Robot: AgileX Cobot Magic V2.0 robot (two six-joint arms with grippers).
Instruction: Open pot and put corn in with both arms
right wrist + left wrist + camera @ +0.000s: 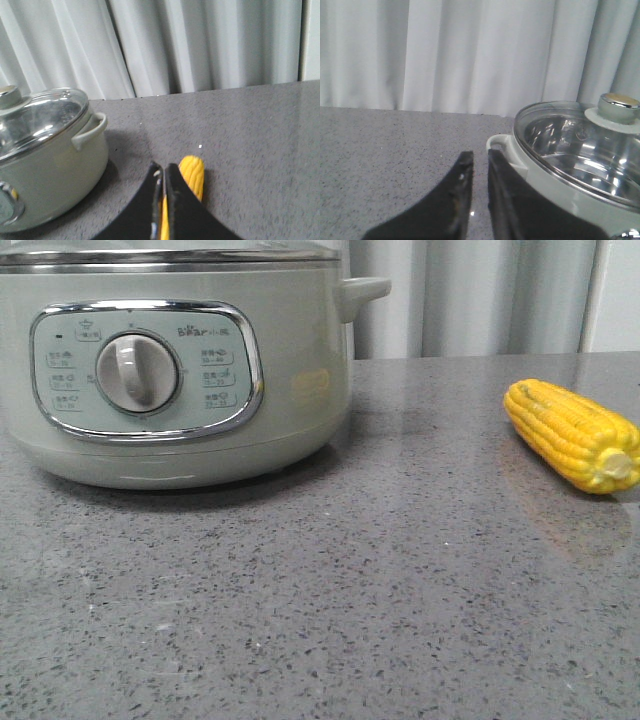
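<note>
The pale green pot (290, 380) with its grey dial (136, 371) stands at the left of the grey table, and its glass lid (570, 145) with a chrome knob (619, 106) is on. The yellow corn (570, 435) lies on the table at the right. Neither gripper shows in the front view. My left gripper (480, 157) is empty, its jaws nearly together, beside the pot's side handle (499, 142). My right gripper (164, 167) is shut and empty above the corn (192, 172), which lies partly hidden behind the fingers. The pot (50, 160) is to its side.
A grey speckled table (330, 600) stretches in front of the pot and the corn. White curtains (470, 295) hang behind the table's far edge.
</note>
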